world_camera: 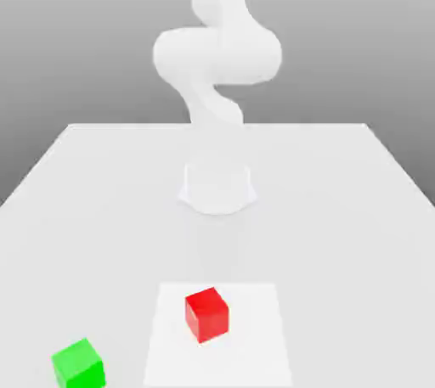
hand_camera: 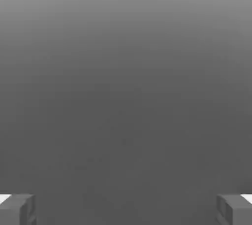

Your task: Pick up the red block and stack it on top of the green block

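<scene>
Red block (world_camera: 207, 315) inside white square's (world_camera: 255, 335) edges; green block (world_camera: 79, 365) outside.

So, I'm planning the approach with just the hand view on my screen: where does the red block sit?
Observer: In the exterior view, the red block is on the white patch.
Operator: And the green one?
Observer: The green block is off the patch, towards the exterior view's left and nearer that camera.
Operator: Anything on top of it?
Observer: No, its top face is bare.
</scene>
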